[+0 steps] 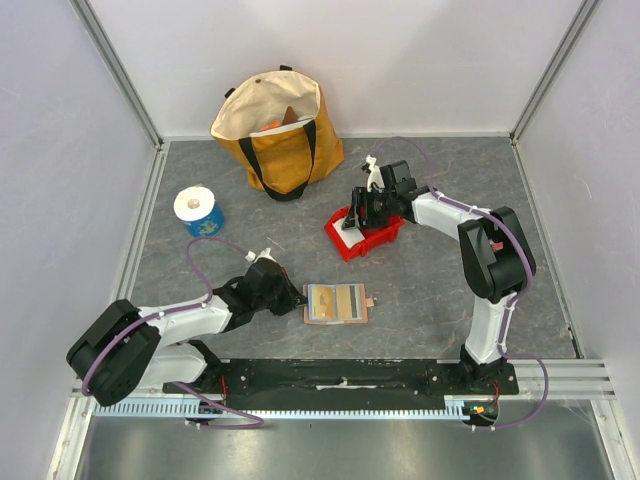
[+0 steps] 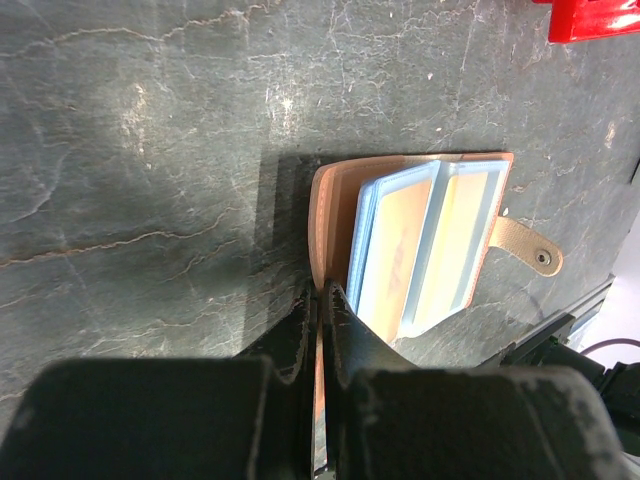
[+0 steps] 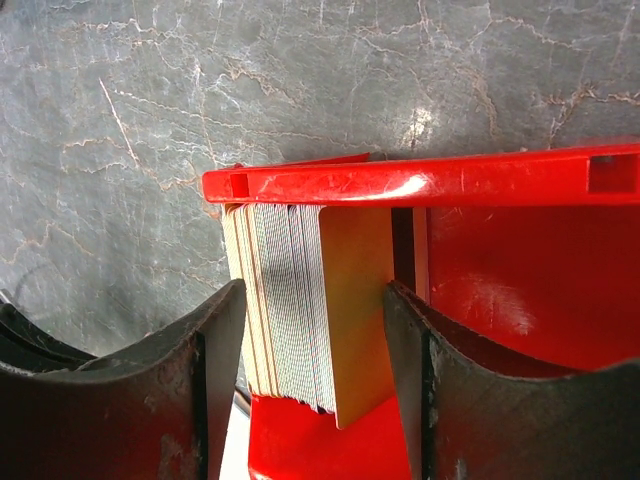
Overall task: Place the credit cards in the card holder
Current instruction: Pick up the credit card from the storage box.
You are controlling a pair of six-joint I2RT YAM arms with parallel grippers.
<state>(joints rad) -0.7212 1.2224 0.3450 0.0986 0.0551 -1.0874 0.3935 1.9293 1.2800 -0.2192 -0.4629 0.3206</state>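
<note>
Grey tabletop (image 1: 450, 300) is bearing the card holder (image 1: 335, 302) open at centre frame, your left gripper (image 2: 318, 300) clenching its edge to steady it, while you are straddling the credit cards (image 3: 290, 300) in the red bin (image 3: 500, 185), just upper right of centre, with your right gripper (image 3: 315, 330), though whether it is pinching them cannot be told.

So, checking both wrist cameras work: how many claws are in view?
2. The left claw is shut on the edge of the card holder; the right claw straddles the credit cards in the red bin.

Tan card holder (image 1: 335, 303), red bin (image 1: 373, 244), grey veined table (image 1: 450, 290)
</note>
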